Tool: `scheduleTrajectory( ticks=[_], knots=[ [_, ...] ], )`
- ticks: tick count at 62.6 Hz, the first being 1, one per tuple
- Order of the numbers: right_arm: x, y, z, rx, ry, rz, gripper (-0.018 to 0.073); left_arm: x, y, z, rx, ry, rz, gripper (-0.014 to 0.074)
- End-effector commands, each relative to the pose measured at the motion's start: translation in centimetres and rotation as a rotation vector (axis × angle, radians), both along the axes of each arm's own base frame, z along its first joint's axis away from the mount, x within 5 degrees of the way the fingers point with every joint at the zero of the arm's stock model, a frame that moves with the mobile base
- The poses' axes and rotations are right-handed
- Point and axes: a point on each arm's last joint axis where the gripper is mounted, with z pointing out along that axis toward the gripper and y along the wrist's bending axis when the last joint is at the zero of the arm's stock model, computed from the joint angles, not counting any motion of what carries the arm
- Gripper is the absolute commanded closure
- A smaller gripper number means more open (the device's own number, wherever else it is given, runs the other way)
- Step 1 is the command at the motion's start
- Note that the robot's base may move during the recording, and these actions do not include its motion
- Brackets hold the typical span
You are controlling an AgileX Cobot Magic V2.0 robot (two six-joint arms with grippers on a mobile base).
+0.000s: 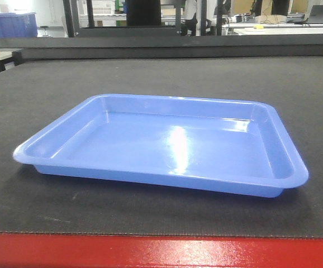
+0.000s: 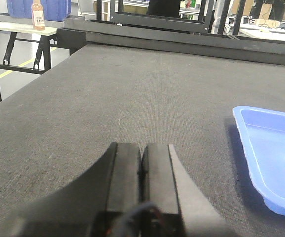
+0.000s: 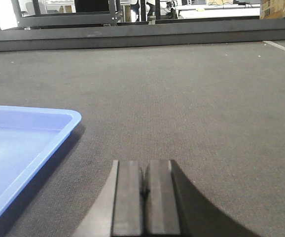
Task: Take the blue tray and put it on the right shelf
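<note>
The blue tray [image 1: 167, 145] lies flat and empty on the dark felt table top, in the middle of the front view. In the left wrist view the blue tray [image 2: 275, 158] is at the right edge, and my left gripper [image 2: 142, 148] sits shut to its left, low over the felt, holding nothing. In the right wrist view the blue tray [image 3: 19, 148] is at the left, and my right gripper [image 3: 143, 165] sits shut to the tray's right, apart from its rim. Neither gripper shows in the front view. The right shelf is out of view.
The table has a red front edge [image 1: 161, 251] and a black raised rail [image 1: 178, 50] along its far side. A side table [image 2: 19, 29] beyond the far left holds a small bottle [image 2: 37, 15], with a dark blue bin [image 2: 19, 7] behind it. Black frames and desks stand behind.
</note>
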Motion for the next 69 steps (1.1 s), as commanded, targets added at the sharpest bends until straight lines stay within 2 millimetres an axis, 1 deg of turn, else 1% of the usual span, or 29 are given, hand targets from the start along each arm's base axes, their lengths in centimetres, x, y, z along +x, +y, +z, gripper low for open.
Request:
scheduleTrajectory(
  ticks=[1,18,30,38,45,55,58,61,64,66,69],
  knots=[
    [-0.3,0.0,1.6,-0.011,-0.122,-0.005,0.0539,0.1,0.0,-0.2,-0.004,-0.064,0.001,0.0645],
    [-0.3,0.0,1.6,-0.011,-0.122,-0.005,0.0539,0.1,0.0,-0.2,0.015,-0.065,0.001,0.0645],
    [-0.3,0.0,1.6,-0.011,-0.125,-0.005,0.0539,0.0,0.0,0.3,0.012,-0.118,0.001,0.0645],
    [-0.4,0.0,2.3,-0.014,-0.198,-0.005,0.0539,0.0,0.0,0.5,0.011,-0.142,0.001,0.0645],
    [-0.4,0.0,2.4,-0.014,-0.209,-0.005,0.0539,0.0,0.0,0.7,0.001,-0.162,0.001,0.0645],
    [-0.6,0.0,3.1,-0.016,-0.289,-0.006,0.0539,0.0,0.1,0.7,-0.045,-0.164,0.003,0.0645],
    [-0.8,0.0,3.7,-0.017,-0.347,-0.006,0.0539,-0.1,0.1,1.1,-0.059,-0.204,0.005,0.0645],
    [-1.1,0.0,4.8,-0.005,-0.404,-0.007,0.0539,-0.3,0.1,2.1,-0.054,-0.267,0.005,0.0645],
    [-1.5,0.0,6.5,-0.005,-0.443,-0.006,0.0535,-0.6,0.1,3.8,-0.043,-0.327,0.004,0.0645],
    [-1.8,0.0,7.8,-0.005,-0.456,-0.006,0.0530,-0.9,0.1,5.1,-0.023,-0.340,0.002,0.0645],
    [-2.3,0.0,9.9,-0.006,-0.458,-0.005,0.0495,-1.1,0.0,7.0,0.038,-0.330,-0.001,0.0643]
  ],
)
